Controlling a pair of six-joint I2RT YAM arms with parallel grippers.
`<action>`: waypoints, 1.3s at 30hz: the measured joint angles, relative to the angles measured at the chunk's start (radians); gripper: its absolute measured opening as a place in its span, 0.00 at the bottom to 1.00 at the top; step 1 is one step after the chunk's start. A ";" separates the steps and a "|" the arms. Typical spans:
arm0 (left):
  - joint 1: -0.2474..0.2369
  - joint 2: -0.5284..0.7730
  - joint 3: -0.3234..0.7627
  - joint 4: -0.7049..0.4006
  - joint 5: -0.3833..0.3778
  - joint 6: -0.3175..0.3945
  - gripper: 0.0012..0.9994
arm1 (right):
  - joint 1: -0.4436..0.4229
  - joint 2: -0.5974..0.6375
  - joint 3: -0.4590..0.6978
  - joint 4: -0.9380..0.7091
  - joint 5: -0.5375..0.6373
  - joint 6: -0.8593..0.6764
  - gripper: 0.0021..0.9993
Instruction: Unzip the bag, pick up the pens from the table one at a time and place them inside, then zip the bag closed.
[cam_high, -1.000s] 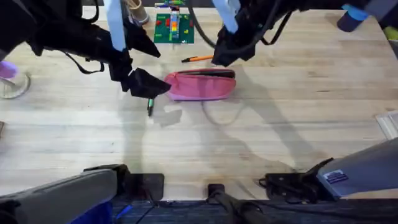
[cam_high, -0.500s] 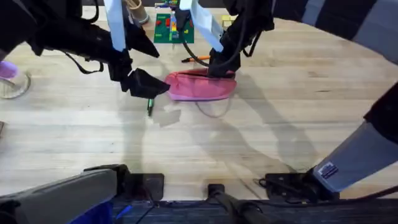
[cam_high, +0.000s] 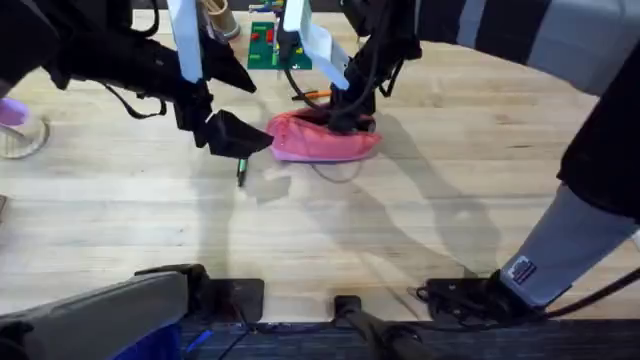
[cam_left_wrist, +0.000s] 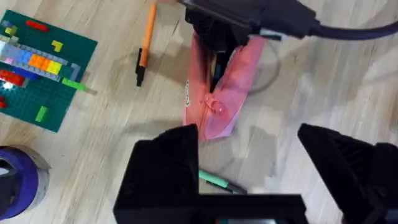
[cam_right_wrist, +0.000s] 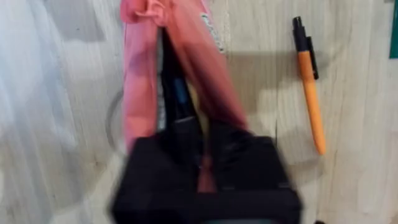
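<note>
Since a second ago, right gripper (cam_high: 343, 118) has descended from beside the orange pen (cam_high: 318, 94) onto the bag (cam_high: 322, 138), its fingers now opening at the pouch's open top edge. Left gripper (cam_high: 240, 140) hangs spread open just off the bag's other end, over a green pen (cam_left_wrist: 219, 182) on the table (cam_high: 480, 180).

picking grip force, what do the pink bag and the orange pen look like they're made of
The pink bag looks like soft matte fabric: it sags, creases and gapes open along its zipper. The orange pen looks like hard, smooth plastic, with a straight rigid barrel and a black clip and tip. Neither can be confirmed by look alone.
</note>
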 joint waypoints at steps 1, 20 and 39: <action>0.000 0.000 0.000 0.000 0.000 0.000 0.99 | 0.000 0.000 0.000 0.003 0.000 0.000 0.43; 0.000 0.000 0.000 0.000 0.000 0.000 0.99 | 0.010 -0.025 -0.007 -0.037 0.001 -0.003 1.00; 0.000 0.000 0.000 -0.025 -0.187 -0.203 1.00 | -0.061 -0.364 -0.007 -0.072 0.007 0.140 1.00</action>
